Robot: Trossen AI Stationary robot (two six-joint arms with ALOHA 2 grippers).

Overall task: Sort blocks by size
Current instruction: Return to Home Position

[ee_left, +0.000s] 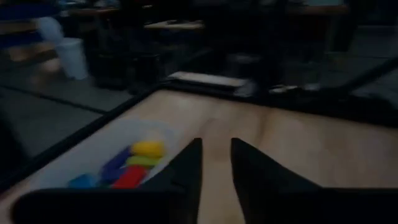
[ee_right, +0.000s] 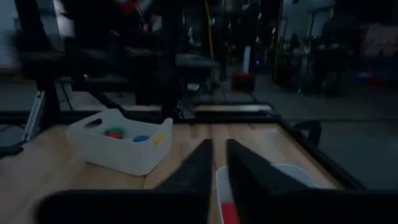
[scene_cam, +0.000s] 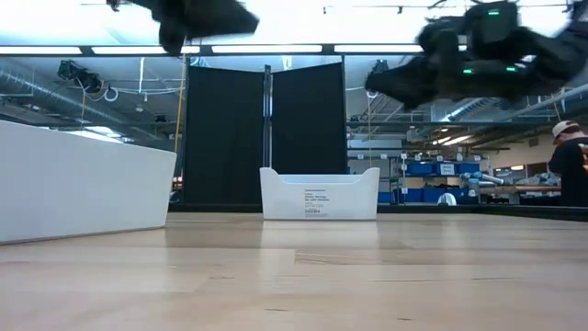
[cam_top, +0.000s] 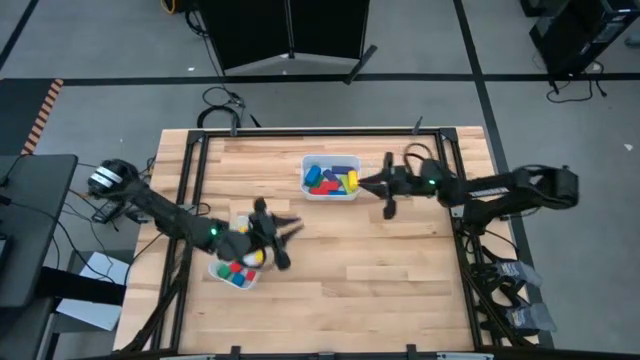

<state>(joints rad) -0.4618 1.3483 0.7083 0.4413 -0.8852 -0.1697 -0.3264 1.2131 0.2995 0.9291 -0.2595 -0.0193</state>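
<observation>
The table (cam_top: 380, 260) is made of wood. Two white bins stand on it, well apart.

From above, the top bin (cam_top: 306, 178) sits near the middle of the far side. The long blocks (cam_top: 330, 180) lie in it: blue, red, green and yellow. The bottom bin (cam_top: 213, 270) sits near the left front. The short blocks (cam_top: 236, 268) lie in it, in the same four colours. Every block that shows is inside a bin.

The left gripper (cam_top: 295, 224) hangs over the table between the two bins. The left arm passes over part of the bottom bin. Its jaws are close together and hold nothing. Its wrist view shows the long blocks (ee_left: 134, 165) in their bin, off to one side.

The right gripper (cam_top: 365, 183) hangs just beside the right end of the top bin and points at it. Its jaws are pressed nearly together and hold nothing.

From the low view, both arms are high above the table, and the bins stand under them. A person (scene_cam: 570, 156) stands far back in the room.
</observation>
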